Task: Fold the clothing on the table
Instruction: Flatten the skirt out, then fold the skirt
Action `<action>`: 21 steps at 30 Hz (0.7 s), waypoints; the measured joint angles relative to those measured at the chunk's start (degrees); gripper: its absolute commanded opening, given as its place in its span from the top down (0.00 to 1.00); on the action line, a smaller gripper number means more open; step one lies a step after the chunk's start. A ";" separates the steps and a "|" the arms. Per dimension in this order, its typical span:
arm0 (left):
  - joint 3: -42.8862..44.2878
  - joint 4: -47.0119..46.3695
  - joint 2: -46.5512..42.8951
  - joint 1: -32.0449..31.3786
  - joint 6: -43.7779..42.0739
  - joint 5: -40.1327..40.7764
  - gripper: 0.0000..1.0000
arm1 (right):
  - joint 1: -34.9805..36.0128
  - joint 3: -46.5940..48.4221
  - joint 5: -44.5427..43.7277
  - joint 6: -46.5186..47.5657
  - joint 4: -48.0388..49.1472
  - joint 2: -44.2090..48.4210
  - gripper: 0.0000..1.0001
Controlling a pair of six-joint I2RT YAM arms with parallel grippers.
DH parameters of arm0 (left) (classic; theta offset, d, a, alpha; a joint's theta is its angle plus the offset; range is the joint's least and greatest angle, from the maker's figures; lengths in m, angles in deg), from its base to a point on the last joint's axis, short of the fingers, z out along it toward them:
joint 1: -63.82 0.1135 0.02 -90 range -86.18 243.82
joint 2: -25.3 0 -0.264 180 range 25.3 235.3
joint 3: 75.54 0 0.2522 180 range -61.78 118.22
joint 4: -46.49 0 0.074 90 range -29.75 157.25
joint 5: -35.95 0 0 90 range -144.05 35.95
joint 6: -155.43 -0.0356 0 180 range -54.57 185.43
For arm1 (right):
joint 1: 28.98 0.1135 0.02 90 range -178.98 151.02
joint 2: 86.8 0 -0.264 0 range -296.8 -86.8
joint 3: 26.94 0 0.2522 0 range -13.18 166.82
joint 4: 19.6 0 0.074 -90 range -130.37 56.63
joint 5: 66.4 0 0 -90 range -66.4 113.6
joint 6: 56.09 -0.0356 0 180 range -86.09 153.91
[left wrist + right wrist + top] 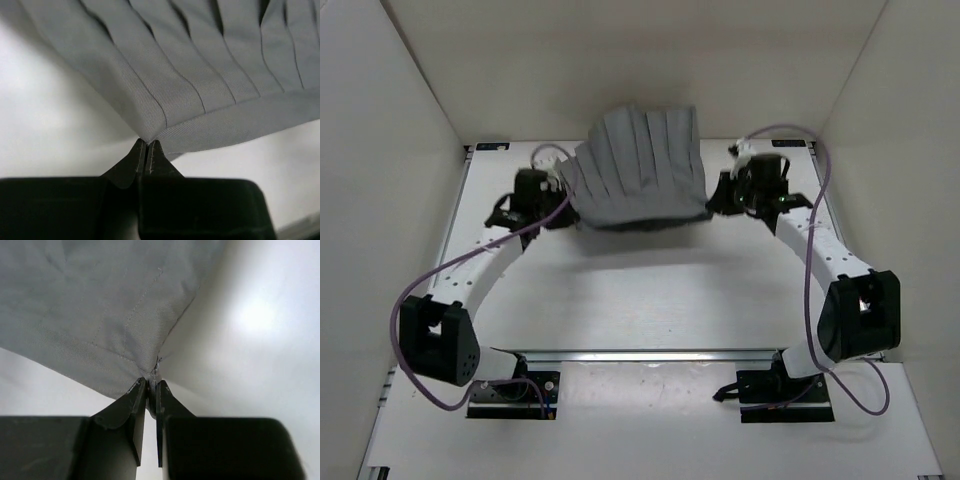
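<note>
"Hanging up there at the far side, is that the clothing [638, 165]?"

"Yes. It is grey fabric with long parallel pleats. It is fan-shaped, narrower at its far end and wider along the near hem. It sits over the far middle of the worktop [640, 300], lifted, with a shadow under its near edge."

"How is it held?"

"By its two near corners. The left end effector [146, 145] is pinched tight on the left corner. In the left wrist view its fingers meet with only a fold of cloth between them, and the pleats spread away from that point. The right end effector [151, 382] is nearly closed on the right corner, with a bunch of stitched hem caught in the narrow gap."

"And the surface of the cloth?"

"Close up it shows a fine twill weave. From the left wrist the pleats look crisp, with dark creases between them and a plain band along the hem. From the right wrist the fabric looks smoother, with faint seam lines running to the pinch. The near hem runs almost straight from one grip to the other."
</note>
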 measured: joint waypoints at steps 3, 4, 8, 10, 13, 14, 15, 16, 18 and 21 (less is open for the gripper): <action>-14.69 -1.07 -1.33 -3.10 2.49 -1.20 1.00 | 1.51 -16.81 -1.31 -2.29 -0.07 3.08 1.00; -19.23 -1.05 -2.58 -4.26 3.17 -1.75 1.00 | 2.08 -21.75 -1.81 -3.04 -0.68 5.18 1.00; -30.34 0.85 -9.16 -8.31 5.05 -4.55 1.00 | 4.48 -34.58 -2.99 -6.21 -4.50 17.35 1.00; -32.48 1.64 -13.14 -9.57 5.75 -5.09 1.00 | 4.81 -37.77 -3.02 -7.52 -5.42 23.54 1.00; -34.40 2.75 -21.18 -10.51 7.10 -5.57 1.00 | 4.31 -41.16 -2.95 -9.22 -7.45 32.04 1.00; -35.12 3.19 -24.65 -10.38 7.63 -5.73 1.00 | 4.31 -41.88 -2.99 -9.86 -8.68 34.84 1.00; -35.54 3.80 -27.87 -10.01 8.13 -5.97 1.00 | 4.31 -42.14 -2.95 -10.29 -9.90 37.07 1.00; -35.67 4.46 -30.62 -9.53 8.57 -6.27 1.00 | 4.24 -42.12 -2.75 -10.49 -10.78 38.73 1.00; -35.52 5.22 -34.25 -8.35 9.16 -6.88 1.00 | 3.89 -41.18 -1.53 -10.64 -12.52 40.63 1.00; -33.11 7.39 -34.53 -7.63 9.29 -7.21 1.00 | 3.10 -37.48 -0.22 -10.49 -14.49 39.89 1.00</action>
